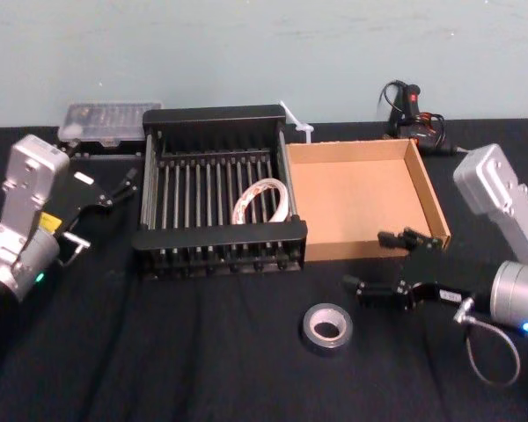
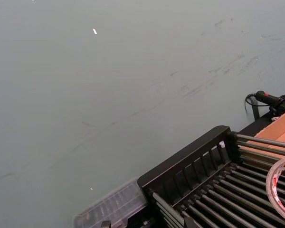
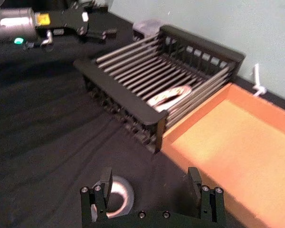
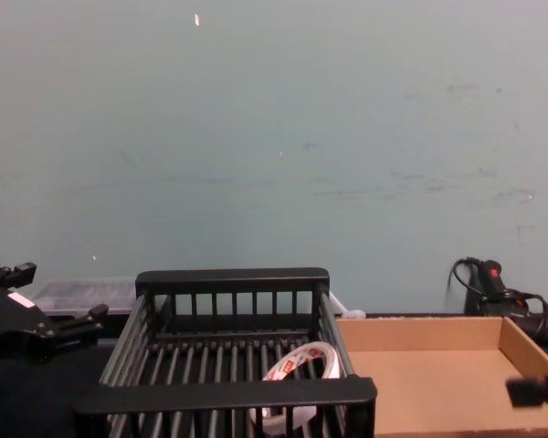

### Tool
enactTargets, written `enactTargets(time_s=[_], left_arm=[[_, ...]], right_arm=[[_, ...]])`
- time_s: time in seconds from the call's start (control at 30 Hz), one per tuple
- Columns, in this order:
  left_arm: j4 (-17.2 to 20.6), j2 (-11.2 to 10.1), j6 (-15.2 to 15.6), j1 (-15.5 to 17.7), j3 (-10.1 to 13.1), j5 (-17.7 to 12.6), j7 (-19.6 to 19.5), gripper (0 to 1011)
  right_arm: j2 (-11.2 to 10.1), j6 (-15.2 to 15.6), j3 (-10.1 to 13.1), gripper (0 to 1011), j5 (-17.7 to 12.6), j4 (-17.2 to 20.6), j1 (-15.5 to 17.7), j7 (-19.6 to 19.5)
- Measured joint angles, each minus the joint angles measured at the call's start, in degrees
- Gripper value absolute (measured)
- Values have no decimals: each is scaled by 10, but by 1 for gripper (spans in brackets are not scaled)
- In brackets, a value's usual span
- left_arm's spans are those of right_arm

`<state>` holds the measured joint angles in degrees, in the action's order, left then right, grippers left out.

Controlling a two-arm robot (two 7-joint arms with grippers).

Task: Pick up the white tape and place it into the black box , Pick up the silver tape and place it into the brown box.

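Silver tape (image 1: 326, 326), flat near the table's (image 1: 185, 369) front edge, just left of the right gripper (image 1: 366, 262), jaws spread and empty (left gripper (image 1: 101, 215) idles, also spread, at the left edge); brown box (image 1: 356, 198) behind.

The black box (image 1: 218, 236) stands on the dark tabletop (image 1: 202, 360), with the white tape (image 1: 262, 200) leaning inside it near its right wall. The brown box (image 1: 361, 202) sits against the black box's right side. The silver tape (image 1: 326, 327) lies flat in front of the black box's right front corner. The right gripper (image 1: 363, 261) hovers to the right of that corner, jaws spread with nothing between them. The left gripper (image 1: 106, 209) sits off the black box's left side, jaws seemingly apart.
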<state>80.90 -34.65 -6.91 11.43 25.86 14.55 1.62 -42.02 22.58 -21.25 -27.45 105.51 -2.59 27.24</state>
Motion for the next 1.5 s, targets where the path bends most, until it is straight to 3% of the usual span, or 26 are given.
enactTargets(time_s=[0.37,1.03,1.5], left_arm=[[0,0,0,0,0,0,0,1001],[0,0,0,0,0,0,0,1001],[0,0,0,0,0,0,0,1001]], right_arm=[[-7,15,-31,1000,2,-9,-3,-2],[28,39,-77,1002,25,-64,-49,-5],[43,44,-93,1000,39,-86,-66,-1]])
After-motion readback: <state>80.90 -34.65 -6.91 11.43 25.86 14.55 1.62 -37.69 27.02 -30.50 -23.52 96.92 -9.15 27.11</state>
